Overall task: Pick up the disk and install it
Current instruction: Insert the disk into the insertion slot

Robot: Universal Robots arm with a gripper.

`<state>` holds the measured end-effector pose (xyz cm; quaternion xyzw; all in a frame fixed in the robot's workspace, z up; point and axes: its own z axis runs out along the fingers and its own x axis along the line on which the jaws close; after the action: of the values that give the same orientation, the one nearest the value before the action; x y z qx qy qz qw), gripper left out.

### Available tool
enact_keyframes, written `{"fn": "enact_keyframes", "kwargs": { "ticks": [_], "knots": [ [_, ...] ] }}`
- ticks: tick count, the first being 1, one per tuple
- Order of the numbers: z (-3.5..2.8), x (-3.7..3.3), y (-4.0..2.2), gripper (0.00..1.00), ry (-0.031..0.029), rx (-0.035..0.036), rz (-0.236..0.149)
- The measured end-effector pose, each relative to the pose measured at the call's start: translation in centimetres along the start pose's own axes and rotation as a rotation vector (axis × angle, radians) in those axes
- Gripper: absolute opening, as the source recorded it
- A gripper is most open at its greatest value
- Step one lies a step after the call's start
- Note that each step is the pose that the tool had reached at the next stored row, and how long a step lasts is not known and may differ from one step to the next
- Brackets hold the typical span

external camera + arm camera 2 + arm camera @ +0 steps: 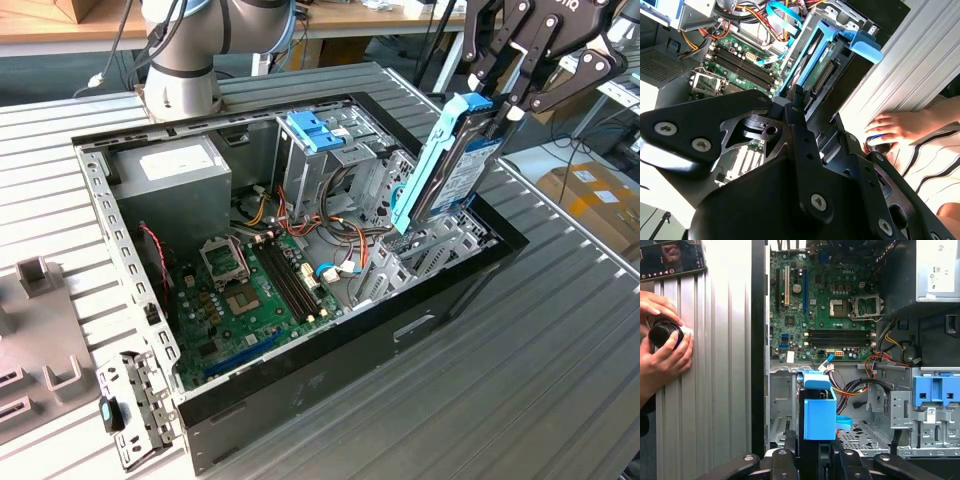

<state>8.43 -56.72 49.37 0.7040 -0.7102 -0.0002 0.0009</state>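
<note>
The disk stands on edge, tilted, in a light-blue plastic bracket above the drive bay at the end of the open computer case on the exterior view's right. My gripper is shut on the disk's top edge. In the second wrist view the disk shows its green circuit side between the bracket rails, beyond my black fingers. In the first wrist view the bracket hangs over the bay opening.
Inside the case lie a green motherboard, a grey power supply box, coloured cables and a second cage with a blue bracket. A person's hands hold a small black round object on the ribbed table beside the case.
</note>
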Motion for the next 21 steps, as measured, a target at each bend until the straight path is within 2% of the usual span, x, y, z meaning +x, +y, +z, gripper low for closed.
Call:
{"fn": "enact_keyframes", "kwargs": {
  "ticks": [4,7,14,21],
  "knots": [
    [0.05,0.00,0.00,0.35,-0.0001,-0.0001,0.000],
    [0.16,-0.01,-0.25,0.35,-0.0017,0.0000,0.000],
    [1.35,-0.01,-0.27,0.35,-0.0017,0.0000,0.000],
    [1.66,-0.01,-0.34,0.35,-0.0019,0.0000,0.000]
  ]
}}
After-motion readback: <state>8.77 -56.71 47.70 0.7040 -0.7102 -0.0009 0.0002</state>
